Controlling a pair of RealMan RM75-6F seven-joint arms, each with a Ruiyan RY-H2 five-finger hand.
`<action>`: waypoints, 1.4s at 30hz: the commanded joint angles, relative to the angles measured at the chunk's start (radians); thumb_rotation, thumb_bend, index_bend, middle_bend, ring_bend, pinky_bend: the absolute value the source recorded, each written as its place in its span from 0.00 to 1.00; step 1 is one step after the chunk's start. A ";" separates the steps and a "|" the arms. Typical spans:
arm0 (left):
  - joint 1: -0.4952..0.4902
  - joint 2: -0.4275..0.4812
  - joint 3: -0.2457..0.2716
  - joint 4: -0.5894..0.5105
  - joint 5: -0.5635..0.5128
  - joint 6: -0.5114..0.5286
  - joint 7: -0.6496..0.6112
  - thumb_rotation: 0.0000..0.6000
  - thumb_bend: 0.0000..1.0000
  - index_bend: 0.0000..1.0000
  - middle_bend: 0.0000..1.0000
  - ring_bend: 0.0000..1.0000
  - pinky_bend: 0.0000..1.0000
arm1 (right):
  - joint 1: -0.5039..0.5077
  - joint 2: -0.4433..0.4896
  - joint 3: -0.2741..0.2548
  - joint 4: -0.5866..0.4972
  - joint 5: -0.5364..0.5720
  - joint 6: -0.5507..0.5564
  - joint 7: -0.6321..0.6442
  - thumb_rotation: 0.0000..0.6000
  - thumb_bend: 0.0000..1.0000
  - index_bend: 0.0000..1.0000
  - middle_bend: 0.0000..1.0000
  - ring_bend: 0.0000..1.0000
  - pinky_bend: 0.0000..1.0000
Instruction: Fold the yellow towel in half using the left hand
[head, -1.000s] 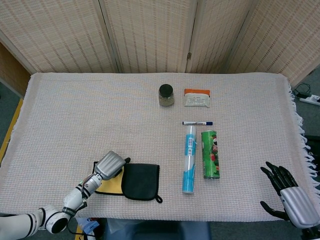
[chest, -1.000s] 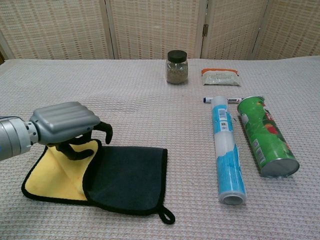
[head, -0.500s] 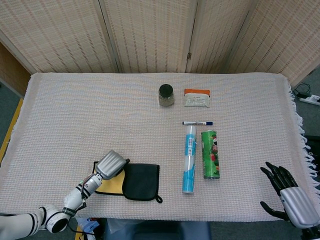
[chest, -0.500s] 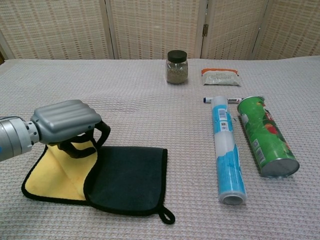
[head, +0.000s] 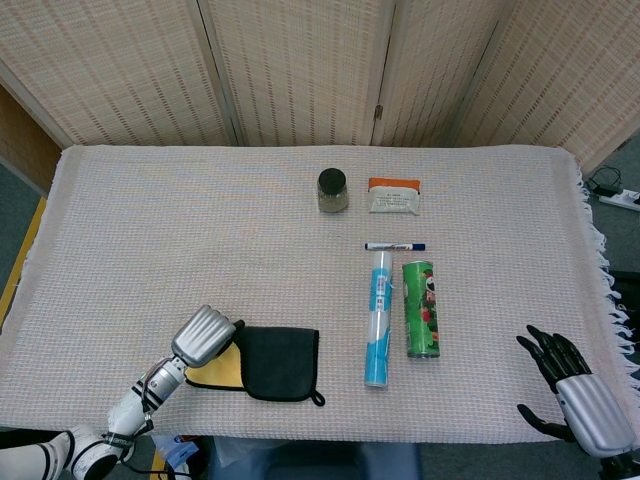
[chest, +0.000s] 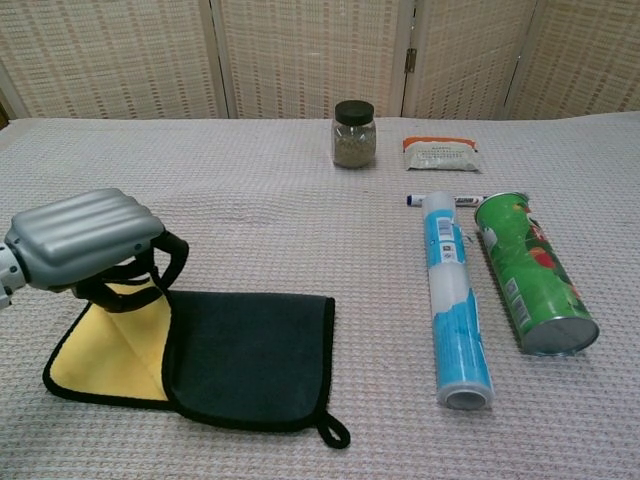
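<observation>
The towel (chest: 200, 355) lay at the bench's (head: 200, 220) near-left edge, its dark flap partly covering the yellow. The left hand (chest: 85, 240), fingers curled around that flap's edge, apparently was dragging it across. The right hand (head: 575, 390) rested open, idle.

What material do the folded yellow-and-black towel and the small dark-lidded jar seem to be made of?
The yellow-and-black towel looks like soft matte cloth, perhaps microfibre: it bends limply and has a stitched black border and loop. The small dark-lidded jar appears to be clear glass or plastic, since greenish contents show through; its lid looks like dark plastic.
</observation>
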 joint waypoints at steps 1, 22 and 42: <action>0.050 0.015 0.027 -0.017 0.006 0.052 -0.022 1.00 0.47 0.69 1.00 1.00 1.00 | 0.001 -0.002 -0.002 -0.001 -0.007 -0.001 -0.004 1.00 0.31 0.00 0.00 0.00 0.00; 0.202 0.016 0.135 -0.036 0.151 0.206 -0.048 1.00 0.47 0.71 1.00 1.00 1.00 | -0.001 -0.016 -0.017 -0.005 -0.039 0.003 -0.033 1.00 0.31 0.00 0.00 0.00 0.00; 0.272 0.041 0.115 0.035 0.127 0.236 -0.121 1.00 0.47 0.71 1.00 1.00 1.00 | 0.007 -0.026 -0.019 -0.011 -0.029 -0.024 -0.059 1.00 0.31 0.00 0.00 0.00 0.00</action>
